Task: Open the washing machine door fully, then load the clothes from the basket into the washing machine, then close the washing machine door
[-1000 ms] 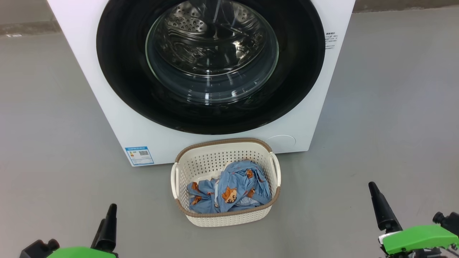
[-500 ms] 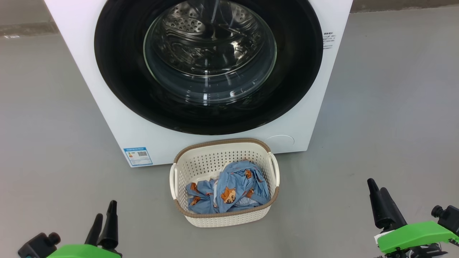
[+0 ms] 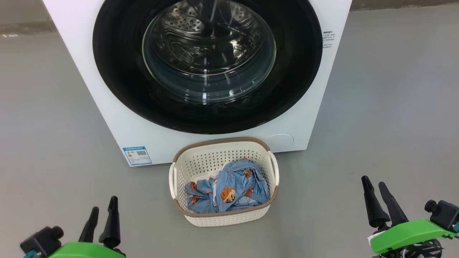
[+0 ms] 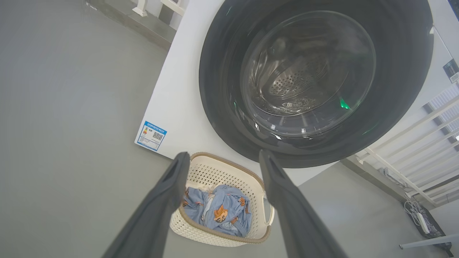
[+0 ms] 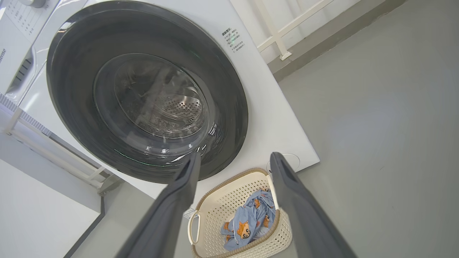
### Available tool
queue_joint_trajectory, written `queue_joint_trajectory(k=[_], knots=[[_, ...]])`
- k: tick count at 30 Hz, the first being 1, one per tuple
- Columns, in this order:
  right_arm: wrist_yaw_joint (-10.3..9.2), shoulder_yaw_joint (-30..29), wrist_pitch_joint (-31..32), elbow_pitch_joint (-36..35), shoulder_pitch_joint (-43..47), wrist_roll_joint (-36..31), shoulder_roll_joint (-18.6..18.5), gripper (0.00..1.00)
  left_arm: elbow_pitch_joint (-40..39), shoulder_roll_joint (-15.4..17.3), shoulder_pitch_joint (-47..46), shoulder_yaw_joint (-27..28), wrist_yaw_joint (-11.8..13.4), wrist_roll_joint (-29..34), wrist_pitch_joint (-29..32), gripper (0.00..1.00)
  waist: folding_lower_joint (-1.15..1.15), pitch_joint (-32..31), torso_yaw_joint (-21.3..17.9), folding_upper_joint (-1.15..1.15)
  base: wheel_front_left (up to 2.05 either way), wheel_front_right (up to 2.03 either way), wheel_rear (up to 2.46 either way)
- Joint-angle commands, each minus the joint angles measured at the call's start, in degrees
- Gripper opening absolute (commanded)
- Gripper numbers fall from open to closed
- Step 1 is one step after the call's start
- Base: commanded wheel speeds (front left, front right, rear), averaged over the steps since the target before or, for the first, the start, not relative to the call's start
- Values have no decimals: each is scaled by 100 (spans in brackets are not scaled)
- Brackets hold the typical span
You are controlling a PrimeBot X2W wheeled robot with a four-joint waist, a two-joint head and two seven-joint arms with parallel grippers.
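Green-cased and low at the left, your left gripper (image 3: 104,203) has turned over the last second so both dark fingers now show, spread wide and empty. Right of it comes the blue label (image 3: 137,155) on the washing machine (image 3: 118,118), then the basket (image 3: 215,161) just in front of it, the clothes (image 3: 229,190) untouched inside. Above, the washing machine door (image 3: 118,71) sits as shut as before. At far right your right gripper (image 3: 373,181) has crept up and inward — wide, holding nothing. Both arms are only readying — the door-opening step, I judge, hasn't begun.
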Motion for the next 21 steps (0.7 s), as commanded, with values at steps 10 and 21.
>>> queue_joint_trajectory(k=[10, 21], knots=[[6, 167, -243, -105, -335, -837, -190, 100, -200, 95, -230, 114, -12, 869, -237, 100, 0, -7, 16, 0, 0, 0, 0], [7, 256, -410, -113, -376, -1471, -243, 100, -199, 106, -252, 108, -13, 1591, -406, 100, 0, -15, 38, 0, 0, 0, 0]])
